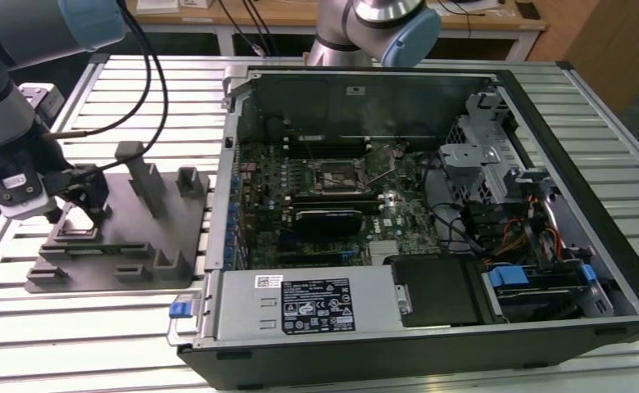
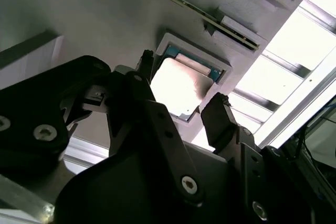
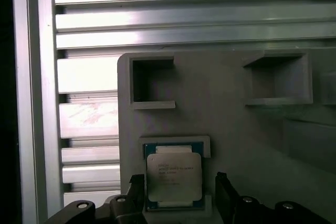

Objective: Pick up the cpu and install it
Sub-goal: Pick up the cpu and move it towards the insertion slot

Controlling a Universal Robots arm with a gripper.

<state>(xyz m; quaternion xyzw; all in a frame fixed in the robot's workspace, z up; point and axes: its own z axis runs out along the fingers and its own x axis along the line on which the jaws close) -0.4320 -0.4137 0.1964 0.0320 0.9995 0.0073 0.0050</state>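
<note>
One slatted metal worktop (image 1: 133, 78) carries an open computer case (image 1: 614, 237) and, at the exterior view's left of it, a grey fixture block (image 1: 117, 258). Over the block's left end hangs the tool (image 1: 77, 214) — its two black fingers (image 3: 223, 192) spread apart, one on either side of the cpu (image 3: 174, 179). The cpu lies flat in a shallow square pocket of the block — silver top up, well apart from the motherboard socket (image 1: 334, 173).
</note>
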